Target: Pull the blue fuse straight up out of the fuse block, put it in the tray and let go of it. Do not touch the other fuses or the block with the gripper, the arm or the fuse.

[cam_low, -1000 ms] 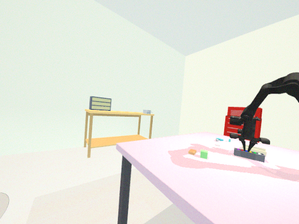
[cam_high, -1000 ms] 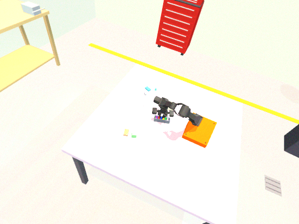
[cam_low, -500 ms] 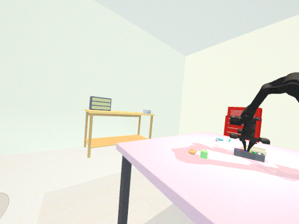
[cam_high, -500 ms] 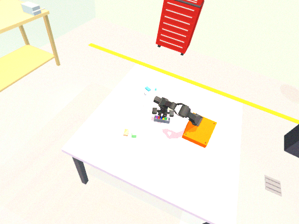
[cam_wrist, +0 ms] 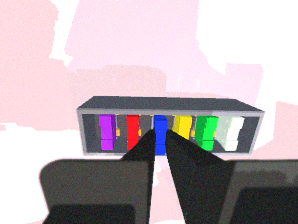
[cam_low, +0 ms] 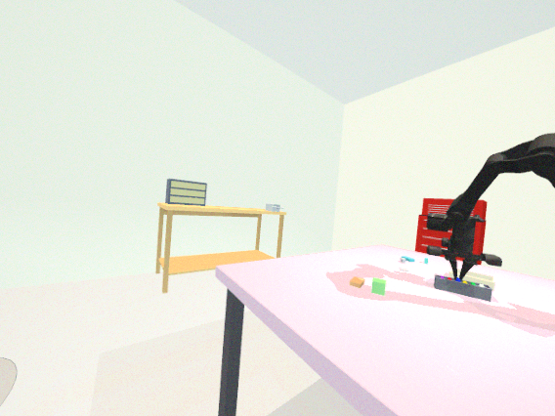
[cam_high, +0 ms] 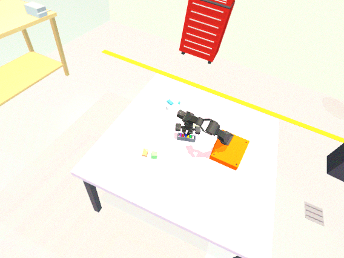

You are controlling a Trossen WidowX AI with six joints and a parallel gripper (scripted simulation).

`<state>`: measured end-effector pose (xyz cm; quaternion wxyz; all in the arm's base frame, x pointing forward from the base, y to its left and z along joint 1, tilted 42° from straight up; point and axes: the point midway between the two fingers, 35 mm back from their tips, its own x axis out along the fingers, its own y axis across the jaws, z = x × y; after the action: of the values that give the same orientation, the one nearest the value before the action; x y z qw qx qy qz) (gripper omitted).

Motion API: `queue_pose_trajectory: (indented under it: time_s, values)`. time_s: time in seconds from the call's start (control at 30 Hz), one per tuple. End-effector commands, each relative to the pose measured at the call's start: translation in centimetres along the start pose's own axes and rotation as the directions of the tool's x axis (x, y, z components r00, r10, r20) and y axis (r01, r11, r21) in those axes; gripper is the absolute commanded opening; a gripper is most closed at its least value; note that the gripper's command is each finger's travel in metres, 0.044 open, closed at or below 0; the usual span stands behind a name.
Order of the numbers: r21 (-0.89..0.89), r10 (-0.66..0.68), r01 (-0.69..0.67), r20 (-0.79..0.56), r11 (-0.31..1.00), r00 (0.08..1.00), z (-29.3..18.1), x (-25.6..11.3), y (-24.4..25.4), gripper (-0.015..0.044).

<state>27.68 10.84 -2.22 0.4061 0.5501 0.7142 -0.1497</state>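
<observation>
The dark grey fuse block [cam_high: 185,139] [cam_low: 461,289] [cam_wrist: 165,104] stands on the table. My gripper [cam_high: 186,134] [cam_low: 458,278] [cam_wrist: 159,134] is shut on the blue fuse [cam_wrist: 160,124], its fingertips low over the block. The blue fuse stands upright in its place in the row; in the wrist view its near end overlaps the block's near rim, so it looks slightly higher than the others. The red fuse [cam_wrist: 132,127] and yellow fuse [cam_wrist: 183,122] stand close on either side. Purple [cam_wrist: 106,130], green [cam_wrist: 206,130] and white [cam_wrist: 232,132] fuses stand farther out. A cream object, perhaps the tray [cam_low: 486,279], is partly hidden behind the block.
An orange block [cam_high: 145,152] [cam_low: 357,282] and a green block [cam_high: 154,155] [cam_low: 379,286] lie left of the fuse block. Small cyan pieces [cam_high: 170,102] [cam_low: 407,259] lie farther back. The arm stands on an orange base [cam_high: 231,152].
</observation>
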Motion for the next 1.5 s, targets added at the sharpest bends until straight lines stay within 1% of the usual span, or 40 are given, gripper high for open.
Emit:
queue_pose_trajectory:
  time_s: [0.0, 1.47]
  values:
    - [-0.004, 0.003, -0.003, 0.002, 1.0, 1.0, 0.1, -0.3, 0.1, 0.0]
    - [-0.002, 0.003, -0.003, 0.001, 1.0, 1.0, 0.0, -2.5, 0.1, 0.0]
